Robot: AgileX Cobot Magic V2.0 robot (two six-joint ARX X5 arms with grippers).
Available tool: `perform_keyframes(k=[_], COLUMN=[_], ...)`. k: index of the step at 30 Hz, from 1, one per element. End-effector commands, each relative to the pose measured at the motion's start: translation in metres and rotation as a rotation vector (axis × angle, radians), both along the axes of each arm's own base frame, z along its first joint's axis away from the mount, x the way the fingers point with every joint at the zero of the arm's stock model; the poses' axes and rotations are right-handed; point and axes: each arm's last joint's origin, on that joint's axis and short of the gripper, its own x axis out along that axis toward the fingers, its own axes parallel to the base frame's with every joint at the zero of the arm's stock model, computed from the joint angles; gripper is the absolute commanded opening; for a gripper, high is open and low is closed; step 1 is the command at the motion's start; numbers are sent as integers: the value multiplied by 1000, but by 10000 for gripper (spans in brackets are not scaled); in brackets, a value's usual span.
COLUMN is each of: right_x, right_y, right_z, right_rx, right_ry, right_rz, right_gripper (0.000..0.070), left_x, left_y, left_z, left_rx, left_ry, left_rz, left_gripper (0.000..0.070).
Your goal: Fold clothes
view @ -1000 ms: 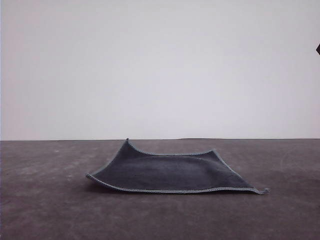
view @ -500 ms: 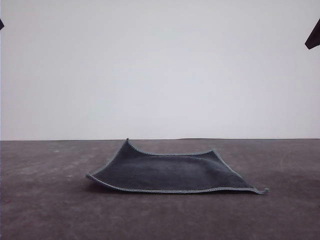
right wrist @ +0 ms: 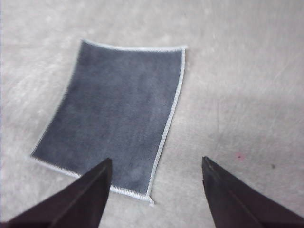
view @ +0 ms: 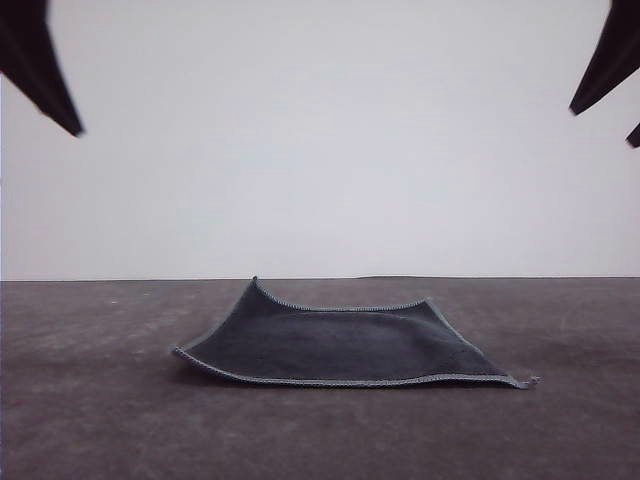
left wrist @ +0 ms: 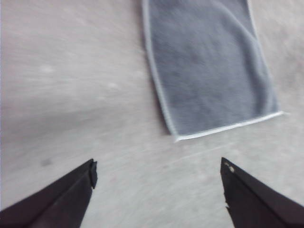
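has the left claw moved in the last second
Yes. In the front view the left claw has come down toward the cloth, which lies as before.

The soft, napped dark grey cloth [view: 345, 347] with stitched edging lies on a matt table [view: 90, 420].

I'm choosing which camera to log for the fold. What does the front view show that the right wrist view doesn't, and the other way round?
Front view alone: the pale back wall, the table's far edge, both arms' dark tips at the upper corners, and the cloth's far corners curling up off the table.

Right wrist view alone: the cloth's outline from above, all its light stitched edging, and the right gripper open, with bare table and the cloth's nearest corner between its fingers.

Both: the dark grey cloth lying unfolded on the grey table, not held.
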Motion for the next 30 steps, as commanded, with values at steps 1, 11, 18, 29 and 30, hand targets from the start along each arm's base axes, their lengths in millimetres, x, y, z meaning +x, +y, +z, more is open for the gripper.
perform_keyframes(k=[1, 11, 18, 29, 30], right_x=[12, 79, 127, 185, 188], right_y=[2, 14, 22, 26, 26], right_z=[0, -33, -63, -98, -99], right_rx=[22, 67, 109, 162, 172], right_ry=[48, 264, 274, 265, 260], right_rz=[-14, 37, 75, 77, 78], right_gripper=[380, 380, 381, 404, 404], left_x=[14, 85, 133, 198, 202], left_y=[-4, -23, -36, -56, -57], left_z=[2, -13, -29, -62, -65], left_rx=[-32, -95, -99, -138, -145], left_ry=[-2, 4, 10, 37, 42], left_rz=[-11, -31, -29, -63, -69], left_gripper=[522, 521, 522, 522, 522])
